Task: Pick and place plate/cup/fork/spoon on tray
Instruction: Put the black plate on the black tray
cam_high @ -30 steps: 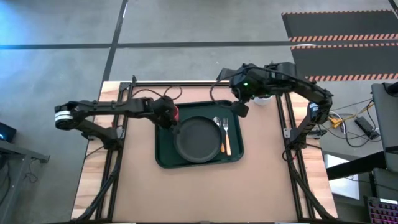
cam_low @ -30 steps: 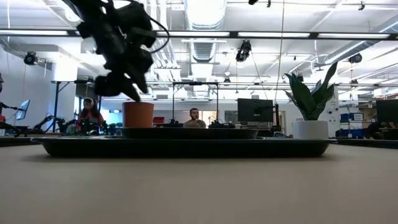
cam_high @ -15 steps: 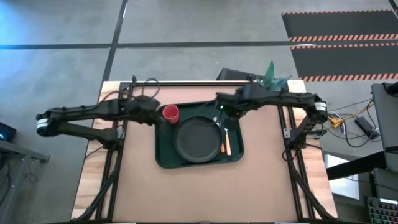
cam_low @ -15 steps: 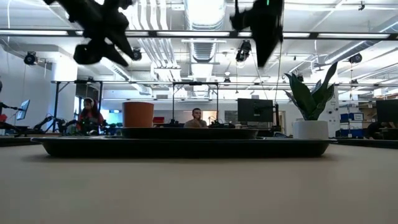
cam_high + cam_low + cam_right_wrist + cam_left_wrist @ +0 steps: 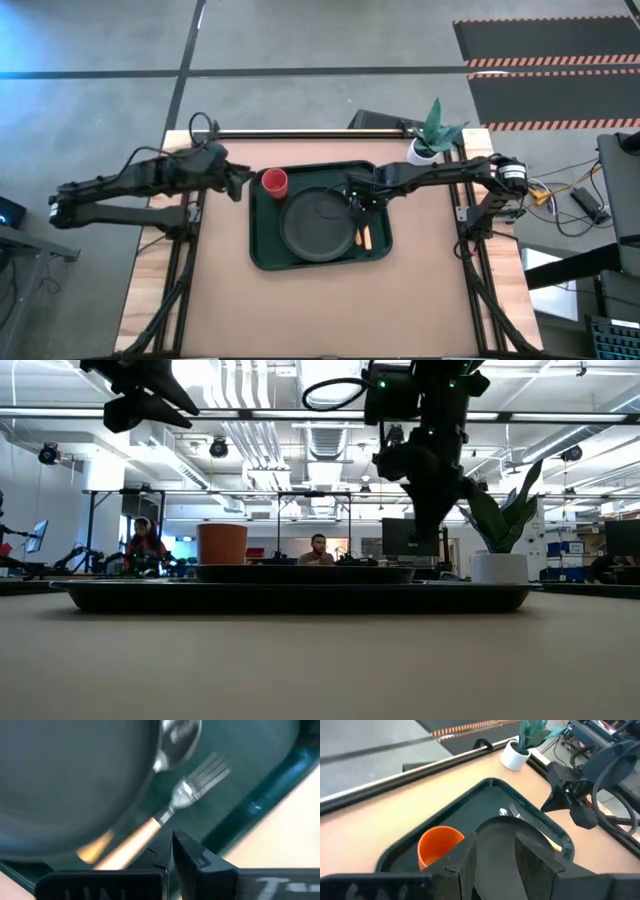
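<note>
1. Compared with half a second ago, we see the left gripper (image 5: 240, 184) drawn back off the tray (image 5: 262, 250) toward the table's left side; its fingers (image 5: 532, 857) stand apart and hold nothing.
2. The right gripper (image 5: 358, 203) has come down since then, from high above the tray to just over the cutlery. In its wrist view its fingers (image 5: 187, 855) are pressed together with nothing between them, hanging just above the fork's handle.
3. The cup (image 5: 274, 182) has not moved: it stands upright in the tray's far-left corner, clear of the left gripper.
4. The plate (image 5: 317, 222) lies flat in the middle of the tray, as before.
5. The spoon (image 5: 175, 740) and the fork (image 5: 192, 787) lie side by side on the tray just right of the plate, the spoon nearer to it; whether its bowl touches the rim we cannot tell.
6. We can read no brand, label or writing on any of these things.
7. A white pot with a green plant (image 5: 427, 140) stands at the table's far-right corner, off the tray.
8. In the low view, people (image 5: 318, 550) sit at desks in the room behind, and the right arm hangs in front of the plant.
</note>
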`<state>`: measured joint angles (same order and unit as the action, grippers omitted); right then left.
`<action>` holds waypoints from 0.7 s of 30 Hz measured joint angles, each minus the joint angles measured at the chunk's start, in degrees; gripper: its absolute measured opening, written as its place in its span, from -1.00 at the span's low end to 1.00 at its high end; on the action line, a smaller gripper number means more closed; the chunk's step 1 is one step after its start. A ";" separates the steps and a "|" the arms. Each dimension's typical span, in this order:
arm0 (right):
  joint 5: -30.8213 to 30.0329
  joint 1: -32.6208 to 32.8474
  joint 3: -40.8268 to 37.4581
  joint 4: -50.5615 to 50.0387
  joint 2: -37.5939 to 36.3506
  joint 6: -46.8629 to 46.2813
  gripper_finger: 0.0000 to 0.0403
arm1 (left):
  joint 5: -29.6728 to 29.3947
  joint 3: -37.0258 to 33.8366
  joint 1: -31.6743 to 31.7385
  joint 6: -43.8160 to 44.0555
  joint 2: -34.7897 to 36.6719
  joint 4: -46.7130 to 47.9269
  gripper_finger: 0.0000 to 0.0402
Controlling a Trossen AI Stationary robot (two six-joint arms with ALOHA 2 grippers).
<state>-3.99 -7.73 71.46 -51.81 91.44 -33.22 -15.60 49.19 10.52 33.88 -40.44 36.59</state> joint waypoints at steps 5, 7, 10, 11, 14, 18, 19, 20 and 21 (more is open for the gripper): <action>-0.44 -0.08 0.76 7.58 -0.07 -2.08 -0.96 | -0.10 0.00 0.00 -4.52 1.42 0.03 -0.43; -0.48 -0.07 1.24 10.77 -0.07 -2.82 -0.96 | -0.10 0.00 0.00 -6.44 1.82 0.16 -0.43; -0.48 -0.07 1.44 15.93 -0.07 -2.92 -0.96 | -0.09 0.00 0.00 -8.89 2.32 0.51 -0.43; -0.48 -0.08 1.44 17.20 -0.07 -2.92 -0.96 | -0.09 0.00 0.00 -9.15 2.50 0.53 -0.43; -0.51 -0.34 1.44 18.37 -0.07 -2.92 -0.96 | 0.12 0.00 0.00 -9.28 3.06 0.68 -0.43; -0.57 -1.25 1.42 18.13 -0.07 -2.76 -0.96 | 0.20 0.00 0.00 -9.15 3.75 3.74 -0.43; -0.55 -1.65 1.42 18.16 -0.07 -2.52 -0.96 | 0.27 0.00 0.00 -8.88 3.89 4.69 -0.43; -0.54 -2.10 1.40 18.18 -0.07 -1.94 -0.96 | 0.29 0.00 0.00 -8.76 3.90 5.45 -0.43; -0.48 -2.65 1.33 18.16 -0.07 -1.69 -0.96 | 0.29 0.00 0.00 -8.73 3.90 5.95 -0.43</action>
<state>-4.47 -10.37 72.80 -33.65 91.37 -34.91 -15.31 49.19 10.52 25.15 -36.54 42.54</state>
